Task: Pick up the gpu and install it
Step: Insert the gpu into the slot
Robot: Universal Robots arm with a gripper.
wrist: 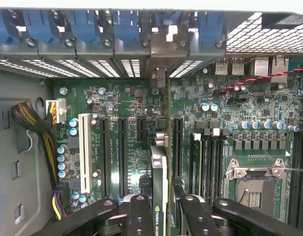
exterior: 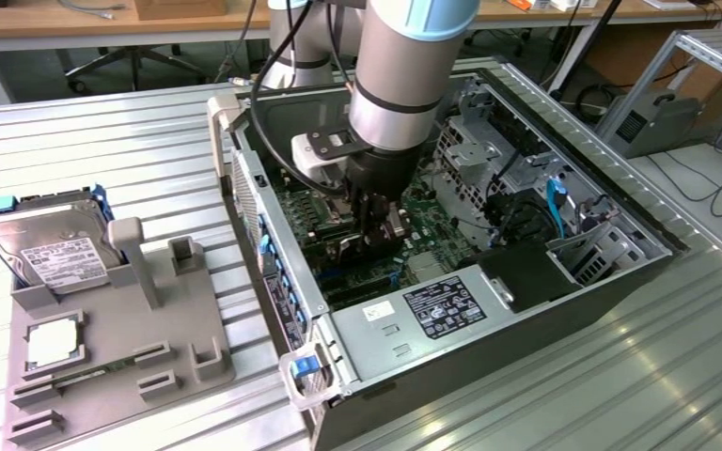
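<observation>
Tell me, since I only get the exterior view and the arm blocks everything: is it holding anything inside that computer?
Observer: Yes. In the wrist view the tool grips the gpu edge-on between its fingers.
Operator: Where is the card over the board?
Observer: It runs alongside the black slots, with its far end toward the blue clips at the case wall.
Operator: Is anything plugged in next to it?
Observer: No, the white slot nearby is bare.
</observation>
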